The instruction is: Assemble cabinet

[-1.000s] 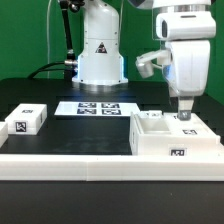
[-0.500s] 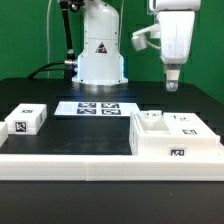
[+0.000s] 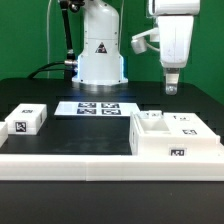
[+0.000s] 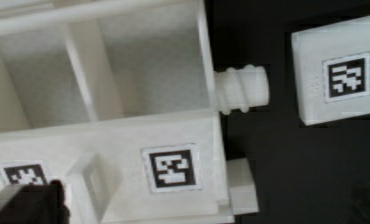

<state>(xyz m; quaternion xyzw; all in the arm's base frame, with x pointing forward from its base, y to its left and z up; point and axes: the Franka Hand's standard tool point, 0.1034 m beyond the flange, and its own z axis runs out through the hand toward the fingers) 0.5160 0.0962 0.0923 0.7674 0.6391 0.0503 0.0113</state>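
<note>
The cabinet (image 3: 170,138), a large white box with tags, stands at the exterior view's right on the black table. My gripper (image 3: 171,88) hangs well above it, open and empty. In the wrist view the cabinet (image 4: 111,90) fills most of the frame, with flat inner walls and tags on its faces. A short white ribbed peg (image 4: 246,88) sticks out from its side. One dark fingertip (image 4: 31,203) shows at the frame's edge; the other is out of sight.
A small white tagged block (image 3: 27,120) lies at the exterior view's left. The marker board (image 3: 97,108) lies flat before the robot base (image 3: 98,60). A flat white tagged piece (image 4: 342,75) lies on the black table beside the peg.
My gripper has risen from the cabinet's top to well above it and shifted toward the exterior view's left. It carries nothing. The cabinet has not moved.
</note>
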